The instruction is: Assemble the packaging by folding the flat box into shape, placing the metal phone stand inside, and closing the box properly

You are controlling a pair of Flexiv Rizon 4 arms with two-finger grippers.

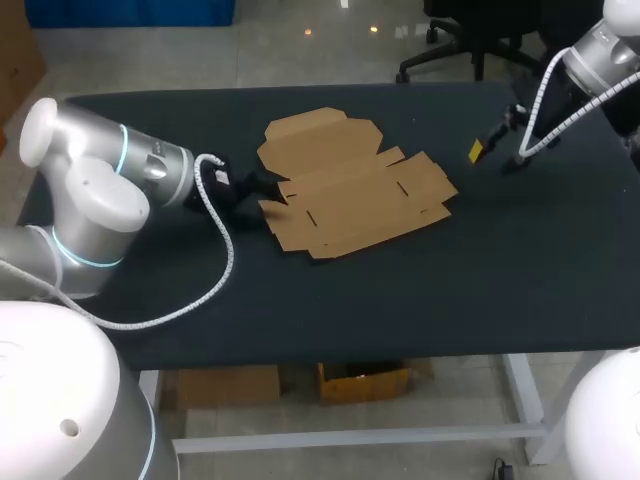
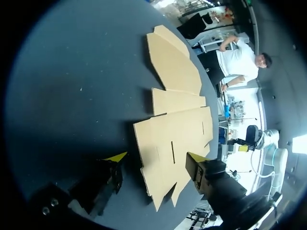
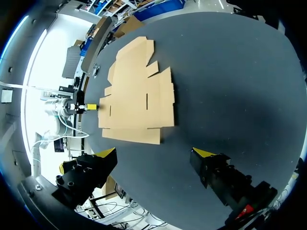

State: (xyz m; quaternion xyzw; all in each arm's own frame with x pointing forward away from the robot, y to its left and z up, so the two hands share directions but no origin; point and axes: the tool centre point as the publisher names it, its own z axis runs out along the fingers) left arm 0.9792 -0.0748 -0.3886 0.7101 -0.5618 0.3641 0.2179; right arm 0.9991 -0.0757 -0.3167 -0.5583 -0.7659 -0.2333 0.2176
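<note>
The flat brown cardboard box (image 1: 350, 185) lies unfolded in the middle of the black table. My left gripper (image 1: 256, 195) sits low at the box's left edge. In the left wrist view the gripper (image 2: 156, 158) is open and its yellow-tipped fingers (image 2: 117, 156) straddle the nearest flaps of the box (image 2: 175, 120). My right gripper (image 1: 495, 157) hovers open to the right of the box, apart from it. Seen from the right wrist, that gripper (image 3: 154, 153) holds nothing, and the box (image 3: 136, 93) lies ahead of it. No metal phone stand is in view.
The black table (image 1: 420, 290) has bare surface in front of and to the right of the box. My left arm's white cable (image 1: 222, 245) loops over the table's left part. A yellow fingertip of my left gripper (image 3: 91, 106) shows beyond the box in the right wrist view.
</note>
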